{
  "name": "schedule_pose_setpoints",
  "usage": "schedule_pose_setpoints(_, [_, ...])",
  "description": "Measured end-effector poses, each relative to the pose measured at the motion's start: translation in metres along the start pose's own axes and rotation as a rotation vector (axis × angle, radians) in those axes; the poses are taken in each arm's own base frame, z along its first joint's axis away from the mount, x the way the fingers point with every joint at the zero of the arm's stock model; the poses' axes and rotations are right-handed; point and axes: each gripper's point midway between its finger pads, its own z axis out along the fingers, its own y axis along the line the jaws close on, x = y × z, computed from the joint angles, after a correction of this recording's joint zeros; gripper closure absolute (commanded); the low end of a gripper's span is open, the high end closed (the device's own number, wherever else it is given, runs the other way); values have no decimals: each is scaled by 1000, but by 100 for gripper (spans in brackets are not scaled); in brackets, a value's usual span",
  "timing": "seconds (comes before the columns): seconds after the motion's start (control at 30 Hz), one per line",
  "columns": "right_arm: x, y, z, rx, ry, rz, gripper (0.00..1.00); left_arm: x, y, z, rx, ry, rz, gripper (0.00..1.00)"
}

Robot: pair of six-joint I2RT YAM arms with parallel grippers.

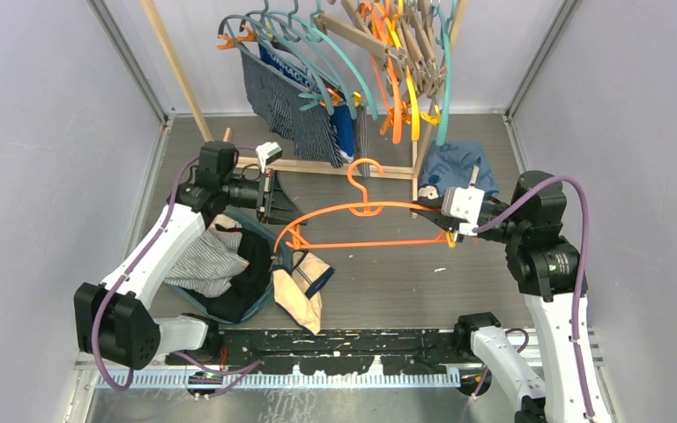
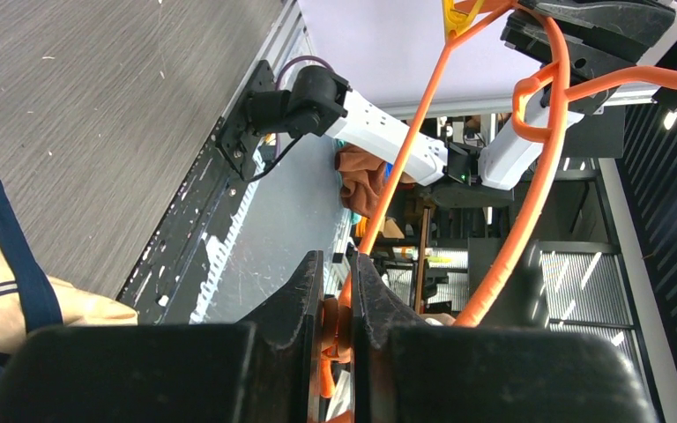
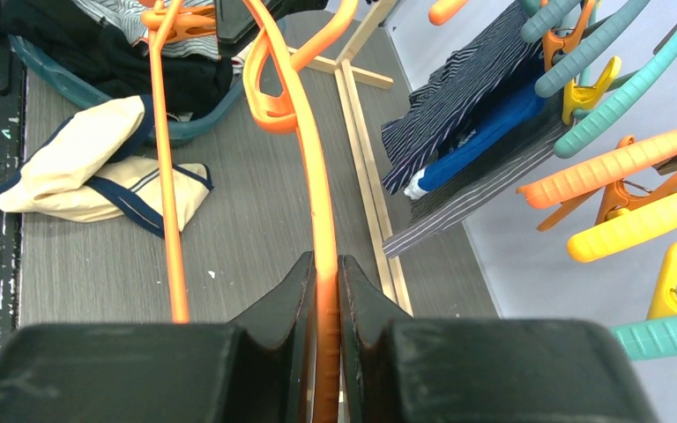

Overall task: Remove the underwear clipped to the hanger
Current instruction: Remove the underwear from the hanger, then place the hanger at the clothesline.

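Note:
An orange hanger [image 1: 361, 210] is held level above the table between my two grippers. My left gripper [image 1: 286, 220] is shut on the orange clip [image 2: 339, 317] at its left end. My right gripper [image 1: 441, 222] is shut on the hanger's right arm [image 3: 324, 291]. Beige underwear with navy trim [image 1: 304, 286] lies crumpled on the table below the hanger's left end; it looks apart from the clip. It also shows in the right wrist view [image 3: 97, 176]. Navy pinstriped underwear [image 1: 286, 97] and bright blue underwear [image 1: 344, 128] hang clipped on the back rack.
A wooden rack [image 1: 353, 167] with several teal, orange and yellow hangers [image 1: 405, 62] stands at the back. A teal bin [image 1: 260, 304] holding grey striped and dark garments sits at the left. A blue printed garment [image 1: 458, 167] lies at the back right.

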Motion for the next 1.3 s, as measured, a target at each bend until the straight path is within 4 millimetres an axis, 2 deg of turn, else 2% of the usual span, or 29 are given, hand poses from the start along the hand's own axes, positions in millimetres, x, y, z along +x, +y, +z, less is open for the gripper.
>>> schedule_pose_setpoints(0.23, [-3,-4,0,12,-13,1,99,1,2,0,1,1,-4,100])
schedule_pose_setpoints(0.4, [2,-6,3,21,-15,24,99,3,5,1,3,4,-11,100])
schedule_pose_setpoints(0.63, [7,-5,5,14,-20,54,99,2,4,1,8,1,-10,72])
schedule_pose_setpoints(0.87, [5,-1,6,-3,-34,58,99,5,-3,-1,25,-4,34,52])
schedule_pose_setpoints(1.07, [6,7,7,-40,-38,89,99,6,-6,-4,31,-12,87,29])
schedule_pose_setpoints(1.3, [15,22,5,-91,-8,143,99,-1,-4,-12,-19,-47,202,18])
